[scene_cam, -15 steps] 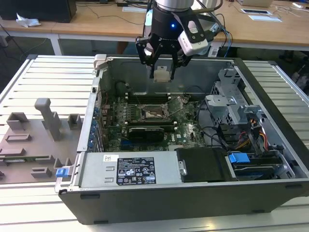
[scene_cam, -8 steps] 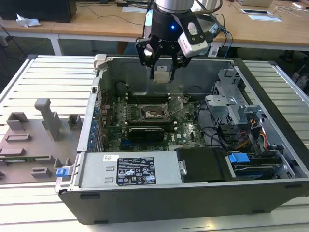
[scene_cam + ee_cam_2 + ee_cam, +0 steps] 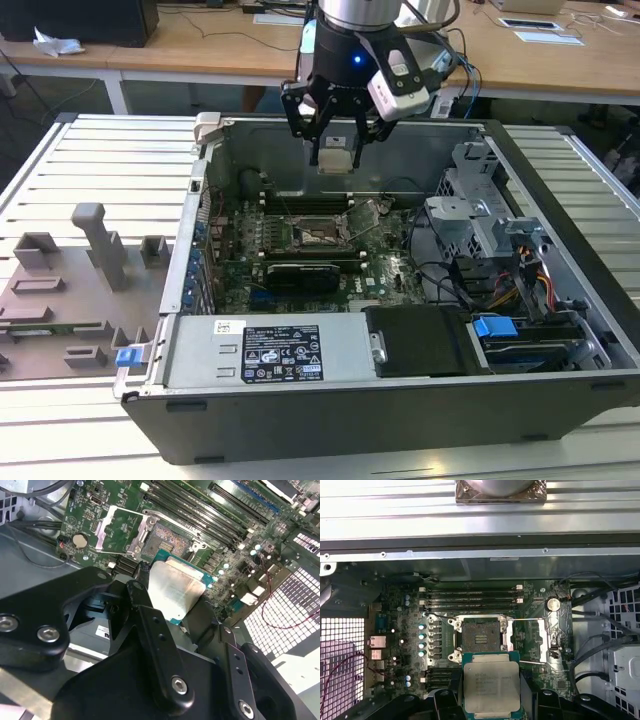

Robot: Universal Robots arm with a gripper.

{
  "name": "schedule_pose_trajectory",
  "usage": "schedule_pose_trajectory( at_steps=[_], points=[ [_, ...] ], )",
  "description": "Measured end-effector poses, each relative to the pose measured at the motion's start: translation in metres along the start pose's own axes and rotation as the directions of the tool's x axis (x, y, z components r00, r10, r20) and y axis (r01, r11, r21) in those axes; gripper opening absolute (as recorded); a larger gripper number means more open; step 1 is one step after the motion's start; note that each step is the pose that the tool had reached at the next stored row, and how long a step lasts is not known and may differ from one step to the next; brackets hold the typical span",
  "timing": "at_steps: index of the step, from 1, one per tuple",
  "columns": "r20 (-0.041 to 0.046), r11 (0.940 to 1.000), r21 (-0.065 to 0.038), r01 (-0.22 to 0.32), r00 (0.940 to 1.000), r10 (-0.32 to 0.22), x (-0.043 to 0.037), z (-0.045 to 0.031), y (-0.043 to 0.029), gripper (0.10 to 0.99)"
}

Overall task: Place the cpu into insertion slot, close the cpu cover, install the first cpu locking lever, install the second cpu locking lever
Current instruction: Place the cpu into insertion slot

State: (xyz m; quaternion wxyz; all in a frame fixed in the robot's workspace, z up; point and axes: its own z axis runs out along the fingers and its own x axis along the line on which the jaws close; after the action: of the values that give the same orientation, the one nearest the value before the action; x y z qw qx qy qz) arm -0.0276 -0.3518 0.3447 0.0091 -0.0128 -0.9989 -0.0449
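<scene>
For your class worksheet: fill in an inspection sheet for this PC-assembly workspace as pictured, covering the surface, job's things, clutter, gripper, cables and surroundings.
Surface: slatted metal table carrying an open computer case.
Job's things: cpu held above the motherboard, not seated; insertion slot empty; cpu cover swung open beside the slot.
Clutter: grey fixture tray beside the case, on the exterior view's left.
Gripper: gripper shut on the cpu, over the case.
Cables: black cables by the drive bays.
Surroundings: wooden desks behind.
</scene>
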Motion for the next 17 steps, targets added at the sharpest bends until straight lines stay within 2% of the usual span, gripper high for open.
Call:
schedule_pose_trajectory(
  at_steps=[11,17],
  points=[
    [-0.0001,1.0000,0.000,0.000,1.0000,0.000,-0.0001,0.0068,-0.0006,0.545],
    [0.0000,1.0000,0.000,0.000,1.0000,0.000,-0.0003,0.0132,-0.0012,0.545]
  ],
)
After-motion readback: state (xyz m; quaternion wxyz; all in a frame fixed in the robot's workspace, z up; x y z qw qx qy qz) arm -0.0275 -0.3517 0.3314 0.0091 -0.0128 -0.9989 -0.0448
